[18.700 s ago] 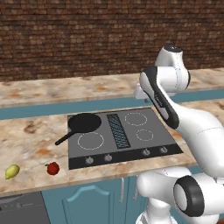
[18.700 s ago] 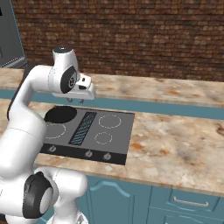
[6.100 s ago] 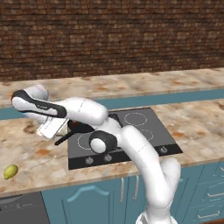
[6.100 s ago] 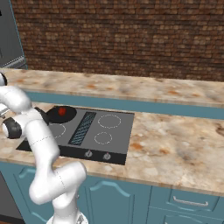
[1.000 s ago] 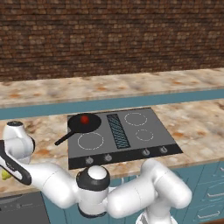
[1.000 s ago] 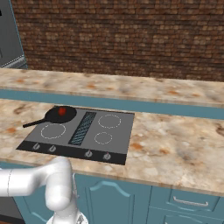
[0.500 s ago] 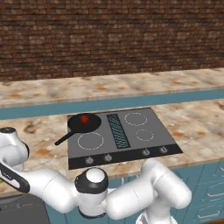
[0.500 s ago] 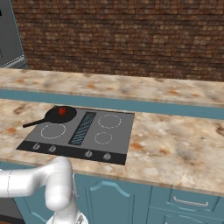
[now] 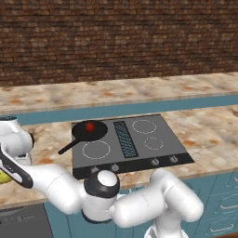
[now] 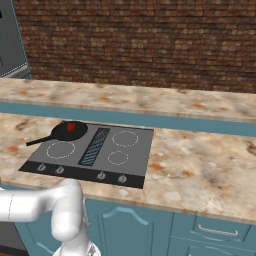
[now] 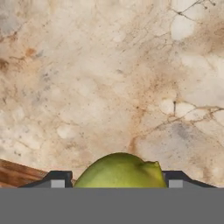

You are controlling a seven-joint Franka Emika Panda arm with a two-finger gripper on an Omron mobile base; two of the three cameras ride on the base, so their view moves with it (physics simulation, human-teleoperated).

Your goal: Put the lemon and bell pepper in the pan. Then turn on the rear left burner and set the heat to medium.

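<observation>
Two cameras ride behind the arm, high up, looking forward and down at the counter (image 9: 204, 125) and brick wall. The left one sees the cooktop (image 9: 132, 142) dead ahead at mid distance; the right one sees it from the other side, further left in its picture. Both share the cooktop, the pan (image 10: 67, 131) and the wall. The hand camera looks along the fingers (image 11: 57, 179), very close to the stone, with the lemon (image 11: 121, 171) between them.
</observation>
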